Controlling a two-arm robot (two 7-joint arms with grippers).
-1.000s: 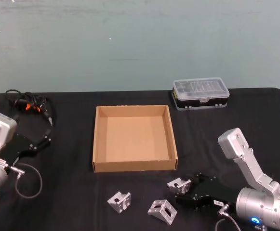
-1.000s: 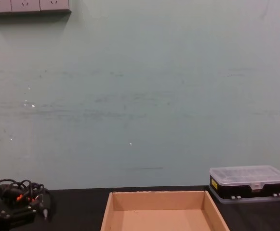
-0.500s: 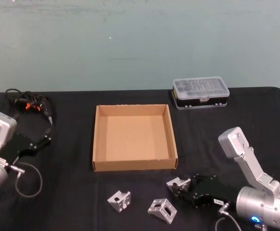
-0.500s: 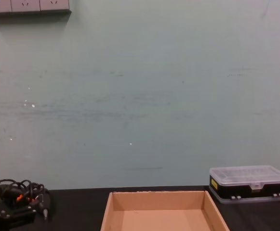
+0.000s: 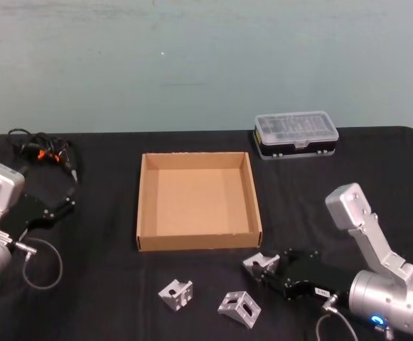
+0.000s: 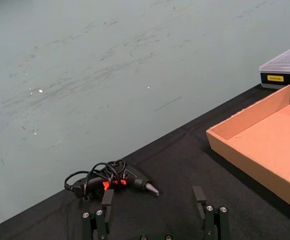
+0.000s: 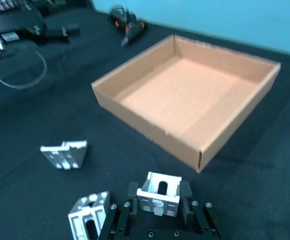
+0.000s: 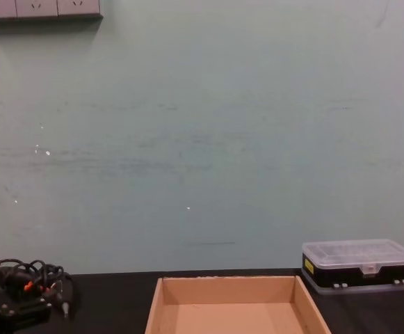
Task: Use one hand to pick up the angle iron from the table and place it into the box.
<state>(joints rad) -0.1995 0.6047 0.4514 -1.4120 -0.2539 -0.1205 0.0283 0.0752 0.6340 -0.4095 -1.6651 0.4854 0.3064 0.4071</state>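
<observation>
Angle iron (image 7: 158, 191) — clamped in right gripper (image 7: 158, 199)

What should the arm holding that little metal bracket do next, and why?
Probably raise the angle iron and carry it over the near wall of the box: the right gripper is shut on it just outside that wall. The left gripper idles far left.

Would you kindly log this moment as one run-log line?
right gripper: shut on angle iron, near box front-right corner | box: empty | left gripper: open, parked left | table: two loose angle irons
</observation>
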